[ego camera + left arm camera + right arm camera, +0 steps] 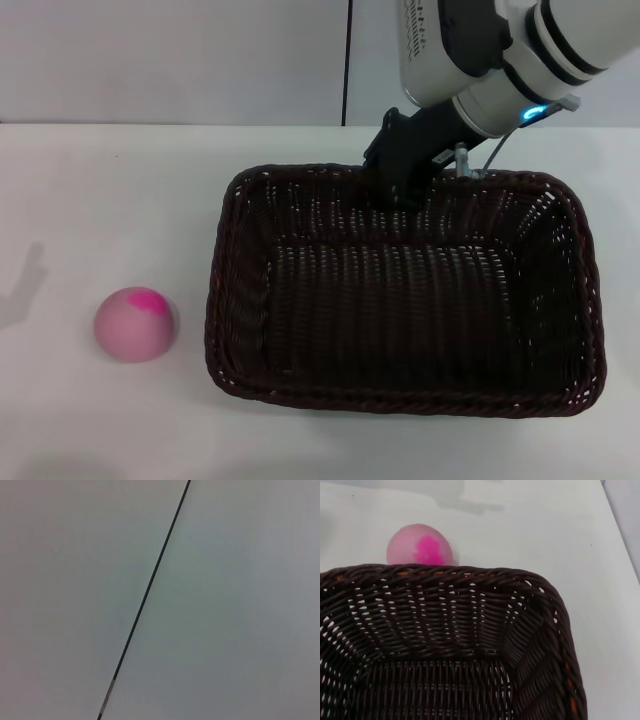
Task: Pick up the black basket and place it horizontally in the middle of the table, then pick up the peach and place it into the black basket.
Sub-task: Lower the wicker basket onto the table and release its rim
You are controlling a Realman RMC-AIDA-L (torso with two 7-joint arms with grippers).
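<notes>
The black basket [400, 300] lies flat with its long side across the white table [120, 200], right of the middle. My right gripper [398, 190] reaches down over the middle of its far rim and is shut on that rim. The peach [136, 323], pale pink with a magenta patch, sits on the table to the left of the basket, apart from it. The right wrist view looks into the basket [445, 645] and shows the peach [421, 547] beyond its rim. My left gripper is out of view.
A grey wall with a dark vertical seam [347, 60] stands behind the table's far edge. The left wrist view shows only that wall and seam [150, 580]. Bare tabletop [100, 420] surrounds the peach.
</notes>
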